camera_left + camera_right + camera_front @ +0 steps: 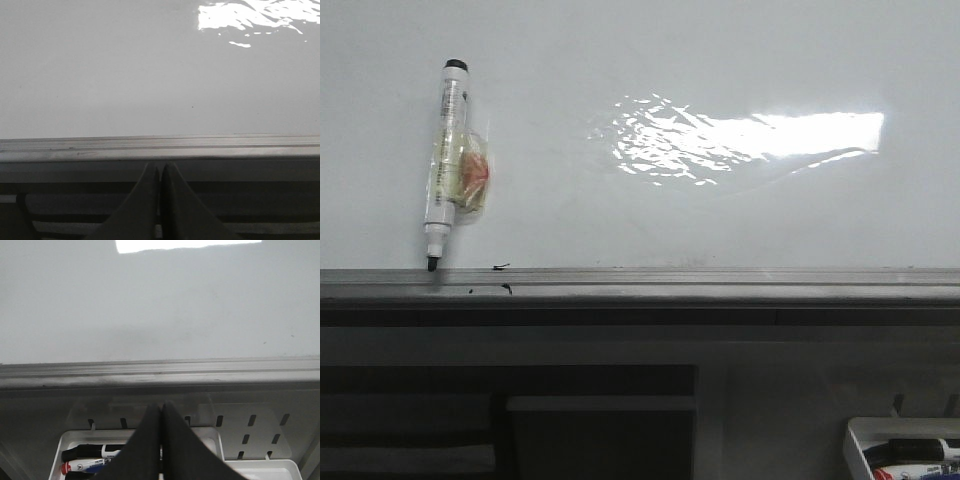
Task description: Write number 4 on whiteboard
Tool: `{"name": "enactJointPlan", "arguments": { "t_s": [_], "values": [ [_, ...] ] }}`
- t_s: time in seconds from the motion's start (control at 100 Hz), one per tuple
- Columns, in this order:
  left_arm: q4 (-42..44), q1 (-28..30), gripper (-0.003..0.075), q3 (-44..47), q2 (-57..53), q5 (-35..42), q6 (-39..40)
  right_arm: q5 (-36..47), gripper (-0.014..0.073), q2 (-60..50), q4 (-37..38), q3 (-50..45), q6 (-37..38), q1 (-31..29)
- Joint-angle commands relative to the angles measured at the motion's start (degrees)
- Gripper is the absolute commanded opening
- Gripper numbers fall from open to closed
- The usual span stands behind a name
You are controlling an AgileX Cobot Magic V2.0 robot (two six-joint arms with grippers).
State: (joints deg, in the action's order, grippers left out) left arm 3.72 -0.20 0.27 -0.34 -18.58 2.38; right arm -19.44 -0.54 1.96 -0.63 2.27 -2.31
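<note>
The whiteboard (720, 60) fills the upper half of the front view, glossy white with a bright glare patch. No number 4 shows on it. A white marker pen (444, 160) with a black tip stands against the board at the left, taped there, its tip on the grey ledge (720, 285). Neither gripper appears in the front view. My left gripper (160, 167) is shut with nothing in it, just below the ledge (160, 147). My right gripper (161, 407) is shut and empty, above a white tray of markers (67, 440).
Tiny black smudges (501, 266) lie on the ledge near the pen tip. The white tray (860, 440) with several markers (920, 455) sits at the lower right, below the ledge. Dark shelving (510, 420) lies under the board at the lower left.
</note>
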Motion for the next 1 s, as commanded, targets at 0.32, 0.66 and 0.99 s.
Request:
{"name": "enactJointPlan", "arguments": {
  "t_s": [0.32, 0.66, 0.99],
  "values": [
    [0.03, 0.03, -0.0020, 1.01, -1.57, 9.29, 0.54, 8.18, -0.0061, -1.08, 1.78, -1.54, -0.63, -0.29],
    [-0.37, -0.11, -0.0020, 1.01, -1.57, 11.88, 0.54, 16.96, -0.0061, -1.08, 3.11, -1.54, -0.63, -0.52],
    [-3.10, -0.33, -0.0021, 0.59, -0.68, 12.80, 0.54, 10.53, -0.0061, 1.98, -1.96, 0.40, -0.63, -0.56]
  ]
}}
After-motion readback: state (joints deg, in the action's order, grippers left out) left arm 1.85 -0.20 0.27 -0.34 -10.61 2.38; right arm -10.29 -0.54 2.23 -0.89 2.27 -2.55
